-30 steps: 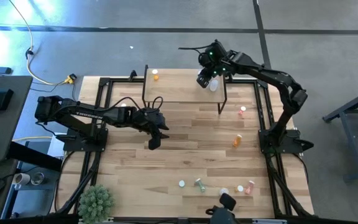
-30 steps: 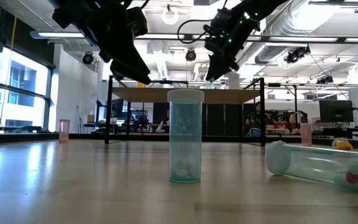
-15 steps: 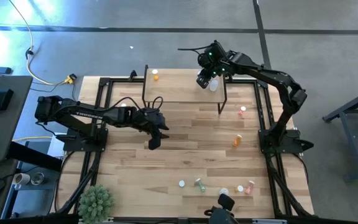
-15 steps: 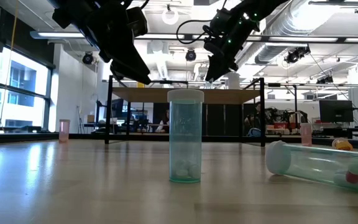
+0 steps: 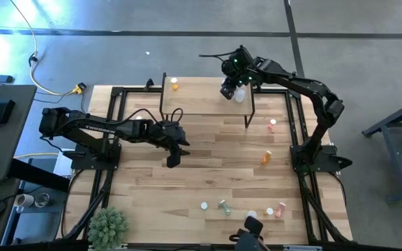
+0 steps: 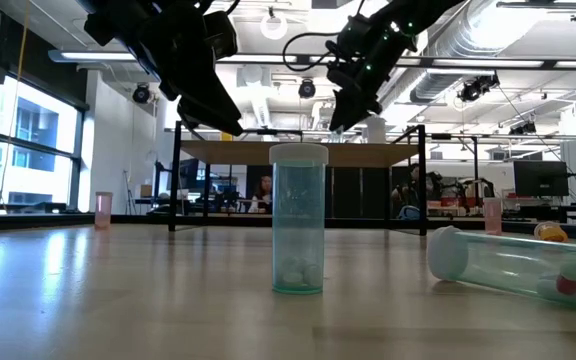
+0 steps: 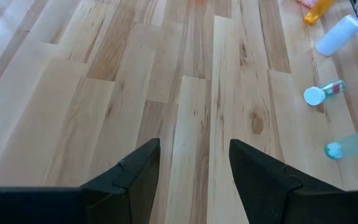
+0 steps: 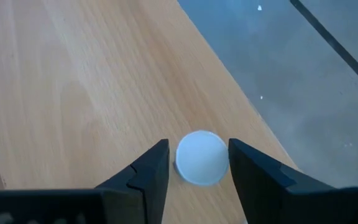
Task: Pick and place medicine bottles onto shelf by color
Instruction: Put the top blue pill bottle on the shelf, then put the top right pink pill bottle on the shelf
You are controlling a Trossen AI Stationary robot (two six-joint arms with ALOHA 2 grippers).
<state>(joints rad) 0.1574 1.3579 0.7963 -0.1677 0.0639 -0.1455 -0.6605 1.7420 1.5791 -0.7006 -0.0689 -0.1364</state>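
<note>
**Right arm over the shelf, white bottle between its fingers**

The shelf stood at the table's far edge. The left gripper hung mid-table, fingers spread, empty. The right gripper straddled a white-capped bottle standing on the shelf, fingers not touching it.

**Colours on the table**

Tabletop: pale wood planks w/ mixed light and tan strips, black frame round it. Shelf: lighter, plainer wood on black legs. Both arms dark/black; right gripper, upper centre of high view, has a green light glowing near it. Orange bottle w/ white cap at shelf's upper-left; white-capped clear bottle between black fingers. Right side: pink bottle, orange bottle. Lower centre: teal-green see-through bottle, white cap. Lower left: green plant. Yellow cable upper left on grey floor
</note>
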